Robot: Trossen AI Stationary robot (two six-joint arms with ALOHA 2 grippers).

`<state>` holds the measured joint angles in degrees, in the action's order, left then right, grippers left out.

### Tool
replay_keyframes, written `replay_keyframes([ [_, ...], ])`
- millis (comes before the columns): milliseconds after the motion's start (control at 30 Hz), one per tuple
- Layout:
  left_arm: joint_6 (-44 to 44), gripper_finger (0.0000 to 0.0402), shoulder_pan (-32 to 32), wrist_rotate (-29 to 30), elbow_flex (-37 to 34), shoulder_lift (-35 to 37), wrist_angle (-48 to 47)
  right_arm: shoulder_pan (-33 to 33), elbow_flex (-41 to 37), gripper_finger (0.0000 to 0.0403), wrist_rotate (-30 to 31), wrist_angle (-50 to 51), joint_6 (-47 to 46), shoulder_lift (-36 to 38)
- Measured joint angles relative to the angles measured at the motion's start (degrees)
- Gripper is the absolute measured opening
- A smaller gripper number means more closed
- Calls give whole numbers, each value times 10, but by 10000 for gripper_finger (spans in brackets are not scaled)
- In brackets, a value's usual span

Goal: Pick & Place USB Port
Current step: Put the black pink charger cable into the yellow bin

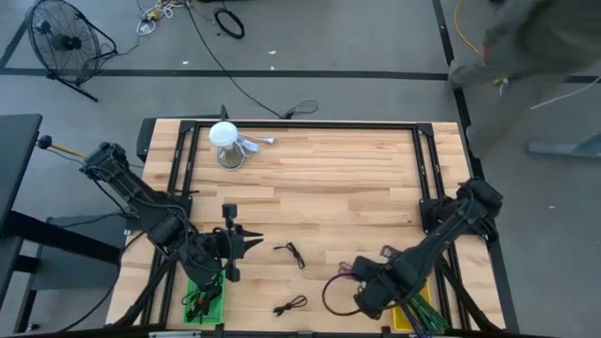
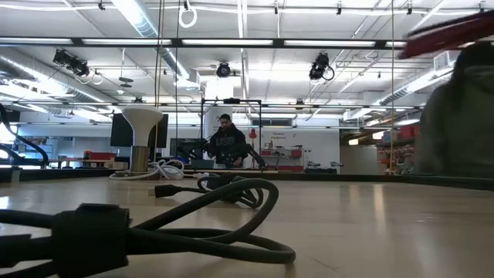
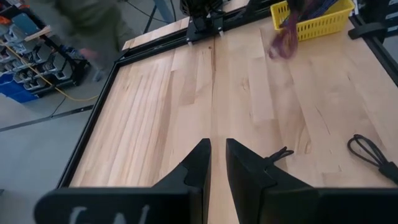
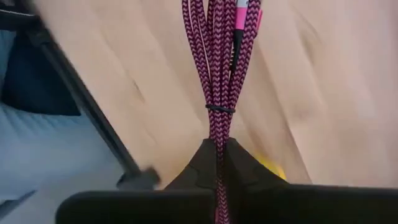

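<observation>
The braided magenta USB cable (image 4: 217, 74) runs up the middle of the right wrist picture, its lower end pinched between the right gripper's (image 4: 218, 149) pressed-together jaws. In the high view's lower right it sits by the yellow bin (image 1: 413, 314). At lower left, the left gripper (image 1: 255, 242) hovers, jaws narrowly parted, empty.

Table (image 1: 357, 188) – pale wood planks, smooth, matt, framed in dark metal rails. Cable (image 4: 219, 74) – braided cloth sheath, magenta and black weave, with a glossy pink plastic plug. Basket (image 3: 323, 23) – yellow plastic lattice. Black cords (image 1: 290, 252) – smooth rubbery plastic, matt. Fingers (image 4: 245, 180) – dark matt plastic.
</observation>
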<state>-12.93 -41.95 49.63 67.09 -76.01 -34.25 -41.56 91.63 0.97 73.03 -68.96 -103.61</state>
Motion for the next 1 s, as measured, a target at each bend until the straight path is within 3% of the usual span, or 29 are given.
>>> replay_keyframes([
  [200,-11,53,0,0,0,0,-10,-30,43,0,-82,172,-147,1],
  [433,-15,53,0,0,0,0,-17,-76,28,0,-148,170,-210,1],
  [700,-15,53,0,0,0,0,-17,-128,-25,0,-258,170,-348,1],
  [1000,-15,53,0,0,0,0,-16,-142,-40,0,-248,156,-393,1],
])
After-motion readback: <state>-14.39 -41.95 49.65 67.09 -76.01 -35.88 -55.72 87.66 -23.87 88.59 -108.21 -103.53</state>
